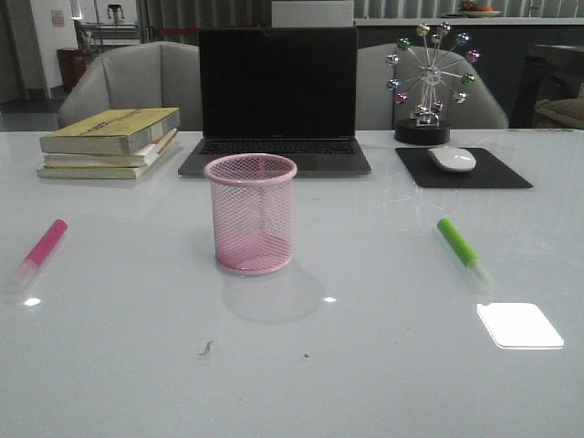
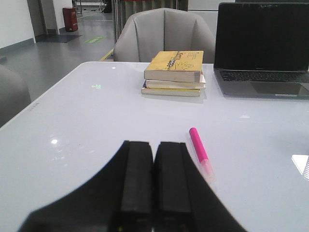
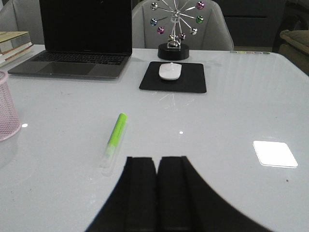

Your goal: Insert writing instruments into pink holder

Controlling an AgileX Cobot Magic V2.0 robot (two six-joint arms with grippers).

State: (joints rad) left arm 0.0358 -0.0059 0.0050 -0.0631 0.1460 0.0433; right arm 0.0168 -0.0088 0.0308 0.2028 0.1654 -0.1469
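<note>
The pink holder [image 1: 251, 213], an empty mesh cup, stands upright at the table's middle; its edge shows in the right wrist view [image 3: 6, 108]. A hot pink highlighter [image 1: 40, 249] lies flat on the table at the left, also seen in the left wrist view [image 2: 200, 151], just beyond my left gripper [image 2: 153, 145], which is shut and empty. A bright green highlighter [image 1: 461, 249] lies flat at the right, and the right wrist view shows the green highlighter [image 3: 114, 136] ahead of my right gripper [image 3: 157, 160], shut with nothing in it. Neither gripper appears in the front view.
An open laptop [image 1: 277, 100] sits behind the holder. A stack of books [image 1: 111, 141] lies at the back left. A white mouse [image 1: 452, 159] on a black pad [image 1: 465, 170] and a ferris-wheel ornament [image 1: 427, 82] stand at the back right.
</note>
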